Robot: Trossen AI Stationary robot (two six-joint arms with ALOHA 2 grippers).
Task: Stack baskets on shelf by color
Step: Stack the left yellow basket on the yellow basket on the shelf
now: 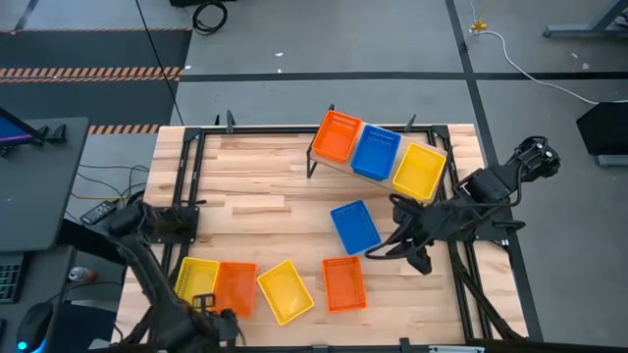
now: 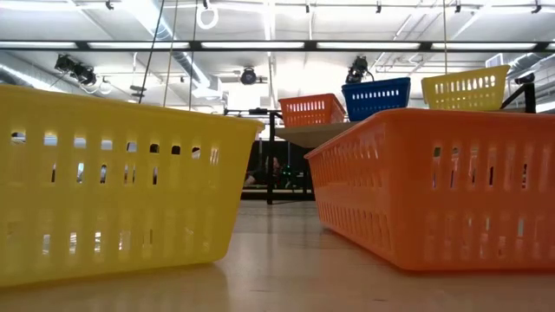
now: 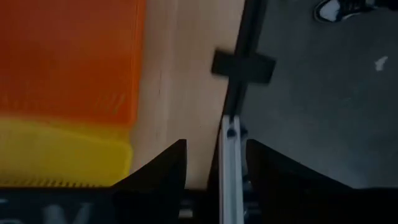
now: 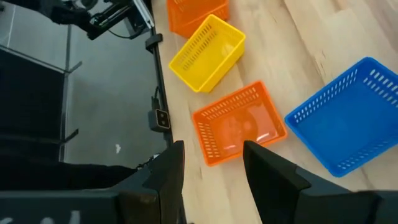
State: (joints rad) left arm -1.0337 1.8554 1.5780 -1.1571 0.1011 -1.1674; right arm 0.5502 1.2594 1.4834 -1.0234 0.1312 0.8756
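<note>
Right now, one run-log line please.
shelf: orange, blue, yellow baskets | table: five loose | left pincer: open, empty | right pincer: open, empty

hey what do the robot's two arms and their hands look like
Both arms are dark, nearly black, built of jointed segments with black cables looped along them. The right hand and left hand each end in two flat, black, wedge-shaped fingers. Pale markings are visible.

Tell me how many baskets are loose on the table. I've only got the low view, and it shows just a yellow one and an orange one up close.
Observer: Five. The blue basket lies nearest the shelf.
Operator: Where's the right gripper?
Observer: The right gripper hangs open and empty beside that blue basket.
Operator: And the left?
Observer: The left gripper is open at the table's near-left edge, by the yellow basket.
</note>
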